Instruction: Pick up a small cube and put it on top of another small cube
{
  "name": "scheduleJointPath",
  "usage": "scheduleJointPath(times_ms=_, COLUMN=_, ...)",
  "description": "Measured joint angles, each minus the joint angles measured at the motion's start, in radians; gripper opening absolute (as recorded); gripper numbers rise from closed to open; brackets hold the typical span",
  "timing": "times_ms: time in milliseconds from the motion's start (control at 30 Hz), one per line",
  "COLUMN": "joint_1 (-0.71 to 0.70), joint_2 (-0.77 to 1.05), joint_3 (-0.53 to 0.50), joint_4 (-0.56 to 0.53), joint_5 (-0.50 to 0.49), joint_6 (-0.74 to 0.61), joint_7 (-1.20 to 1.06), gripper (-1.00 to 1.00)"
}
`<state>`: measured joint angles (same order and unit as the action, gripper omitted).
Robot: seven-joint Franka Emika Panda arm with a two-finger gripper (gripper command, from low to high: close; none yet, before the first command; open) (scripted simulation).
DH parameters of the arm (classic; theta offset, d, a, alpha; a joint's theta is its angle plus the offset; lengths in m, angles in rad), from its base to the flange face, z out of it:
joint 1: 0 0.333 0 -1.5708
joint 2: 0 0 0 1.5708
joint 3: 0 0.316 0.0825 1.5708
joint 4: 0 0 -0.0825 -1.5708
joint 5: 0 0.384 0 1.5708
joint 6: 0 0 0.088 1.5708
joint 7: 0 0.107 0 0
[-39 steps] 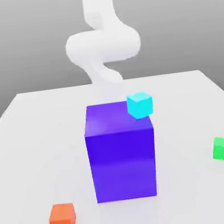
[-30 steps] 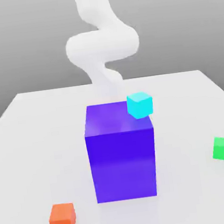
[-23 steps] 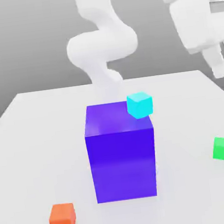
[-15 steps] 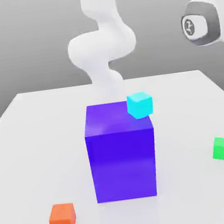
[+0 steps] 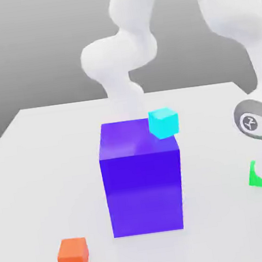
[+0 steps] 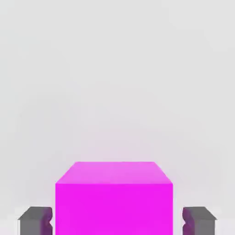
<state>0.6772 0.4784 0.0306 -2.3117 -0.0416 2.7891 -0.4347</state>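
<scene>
We see the pink cube (image 6: 114, 197) as plain, glossy and bright magenta, sitting on the white worktop (image 5: 45, 168) at the near right edge of the exterior view. Our hand (image 6: 117, 221) straddles it with its fingers (image 6: 34, 220) apart, one on each side, not touching. The green cube (image 5: 256, 175) sits just beyond, partly hidden by the arm (image 5: 254, 120). A big blue block (image 5: 142, 178) stands mid-worktop, with a cyan cube (image 5: 163, 122) at its far right top corner and an orange cube (image 5: 73, 255) near left.

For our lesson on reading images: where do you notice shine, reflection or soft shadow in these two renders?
Exterior view: the big blue-purple block has a pale sheen on top and a faint reflection on the table. Hand view: even light, a pink glow on the table behind the magenta cube, flanked by the open gripper.
</scene>
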Motion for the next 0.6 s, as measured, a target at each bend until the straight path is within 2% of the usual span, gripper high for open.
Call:
scheduleJointPath(times_ms=100, joint_1=0.001, joint_2=0.009, joint_3=-0.001, joint_4=0.002, joint_5=-0.002, joint_6=0.006, joint_7=0.000, gripper=-1.00)
scheduleJointPath(times_ms=267, joint_1=-0.005, joint_2=-0.149, joint_3=0.015, joint_4=-0.042, joint_5=0.003, joint_6=-0.108, joint_7=-0.029, gripper=-1.00)
scheduleJointPath(times_ms=433, joint_1=0.004, joint_2=-0.320, joint_3=0.088, joint_4=-0.187, joint_5=-0.031, joint_6=-0.133, joint_7=-0.276, gripper=-1.00)
scheduleJointPath(times_ms=600, joint_1=0.073, joint_2=-0.483, joint_3=0.147, joint_4=-0.346, joint_5=0.033, joint_6=-0.137, joint_7=-0.618, gripper=-1.00)
